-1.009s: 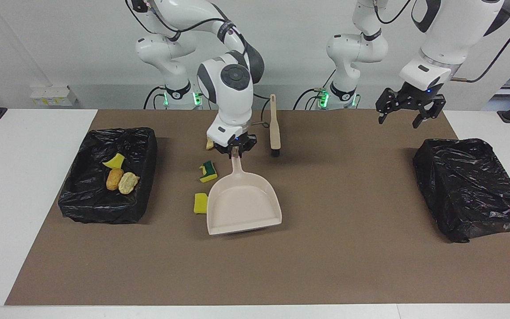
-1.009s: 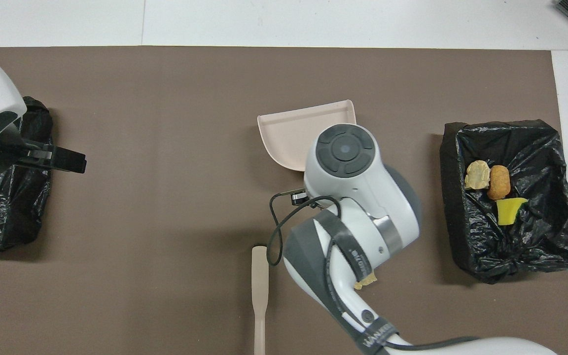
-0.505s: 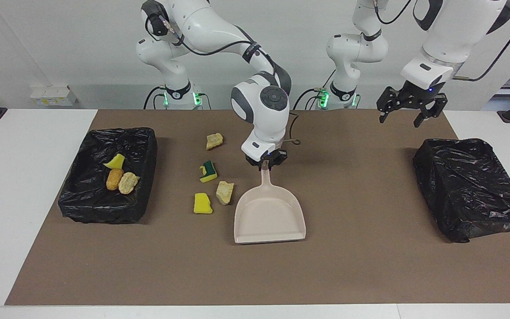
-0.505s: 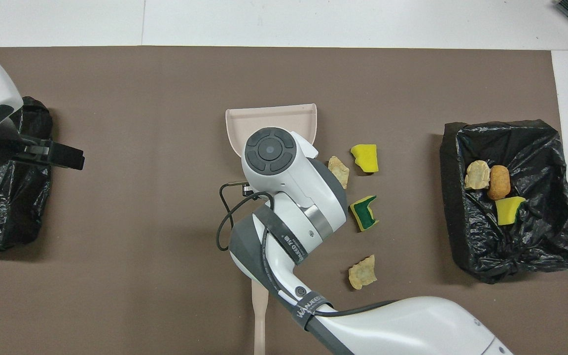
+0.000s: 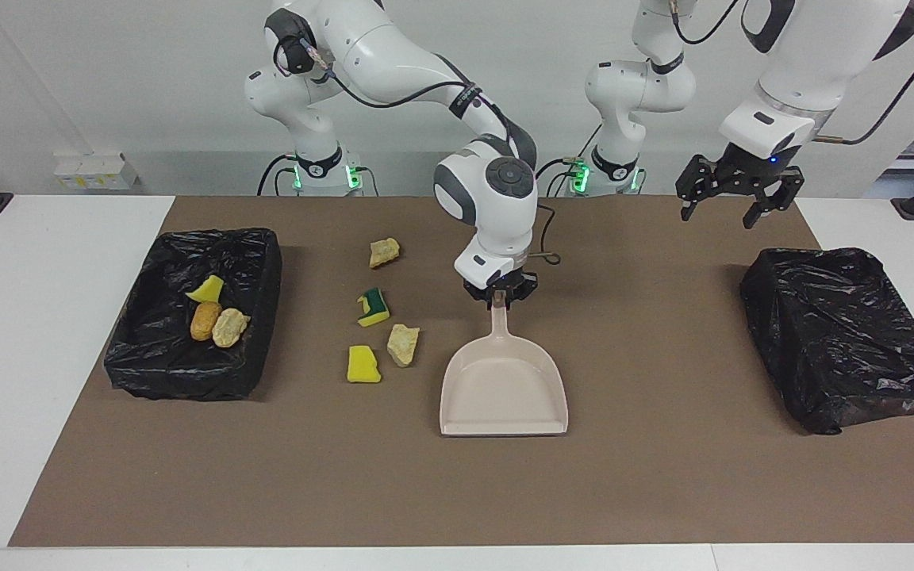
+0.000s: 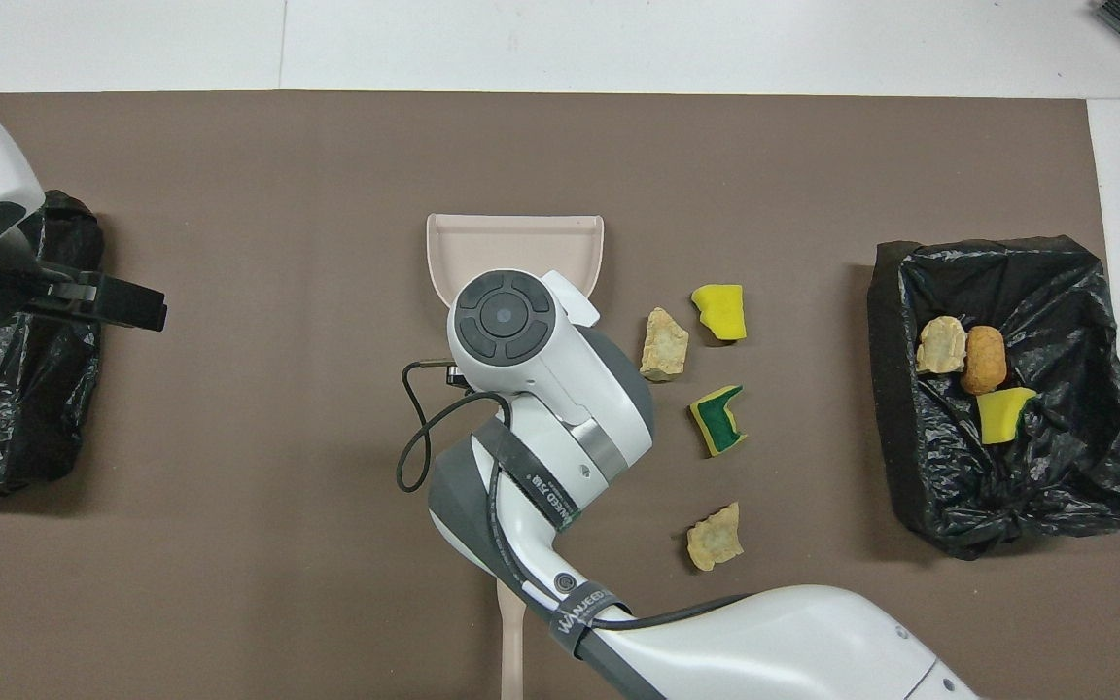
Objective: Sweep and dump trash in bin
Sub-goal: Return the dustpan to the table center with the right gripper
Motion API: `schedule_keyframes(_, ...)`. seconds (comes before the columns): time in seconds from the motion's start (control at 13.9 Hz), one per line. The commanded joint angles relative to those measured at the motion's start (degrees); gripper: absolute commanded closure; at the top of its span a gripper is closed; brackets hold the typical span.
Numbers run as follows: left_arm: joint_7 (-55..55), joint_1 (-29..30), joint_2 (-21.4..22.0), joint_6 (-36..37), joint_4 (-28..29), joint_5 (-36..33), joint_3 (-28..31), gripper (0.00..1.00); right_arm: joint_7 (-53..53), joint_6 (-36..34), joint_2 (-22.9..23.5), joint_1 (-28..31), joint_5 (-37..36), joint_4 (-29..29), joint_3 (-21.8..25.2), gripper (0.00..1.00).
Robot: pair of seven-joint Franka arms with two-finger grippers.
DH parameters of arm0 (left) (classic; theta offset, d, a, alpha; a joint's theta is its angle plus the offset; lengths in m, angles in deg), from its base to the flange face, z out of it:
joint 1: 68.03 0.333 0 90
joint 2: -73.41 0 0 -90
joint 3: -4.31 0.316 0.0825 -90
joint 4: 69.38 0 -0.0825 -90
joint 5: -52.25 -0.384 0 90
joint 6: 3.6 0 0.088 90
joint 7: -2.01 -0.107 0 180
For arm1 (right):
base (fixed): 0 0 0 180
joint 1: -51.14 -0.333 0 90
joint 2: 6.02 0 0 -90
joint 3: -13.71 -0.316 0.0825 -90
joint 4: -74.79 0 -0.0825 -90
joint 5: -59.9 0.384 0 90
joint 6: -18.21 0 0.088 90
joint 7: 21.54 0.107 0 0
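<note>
We note the right tool (image 5: 500, 296) has dragged the beige plastic dustpan (image 5: 503, 390) sideways off the scattered sponge and foam trash (image 5: 382, 317), exposing a beige lump. It is opening around the handle. Four pieces lie beside it; three are in the black-lined bin (image 5: 147, 373). The left tool (image 5: 739, 197) waits, fingers apart.

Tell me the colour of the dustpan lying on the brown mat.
The plastic dustpan is pale beige all over, clearest in the facing view.
</note>
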Motion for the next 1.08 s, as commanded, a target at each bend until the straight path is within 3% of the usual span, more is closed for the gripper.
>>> schedule_keyframes(0.0,0.25,0.45,-0.53,1.41,-1.51,-0.61,-0.41,0.00,0.27,-0.16,-2.03,0.92,0.61,0.47,0.17,0.00)
schedule_keyframes(0.14,0.17,0.71,-0.09,2.02,-1.42,-0.61,-0.32,0.00,-0.95,-2.43,-5.10,3.63,1.04,0.12,0.26,0.00)
schedule_keyframes(0.43,0.25,1.42,0.00,2.38,-1.42,-0.52,-0.32,0.00,-14.11,-10.43,-10.91,10.48,1.05,0.29,0.26,0.00)
schedule_keyframes(1.01,0.34,0.89,0.09,2.73,-1.33,-0.52,-0.41,0.00,-31.88,-15.10,-16.36,22.36,0.96,0.65,0.44,0.00)
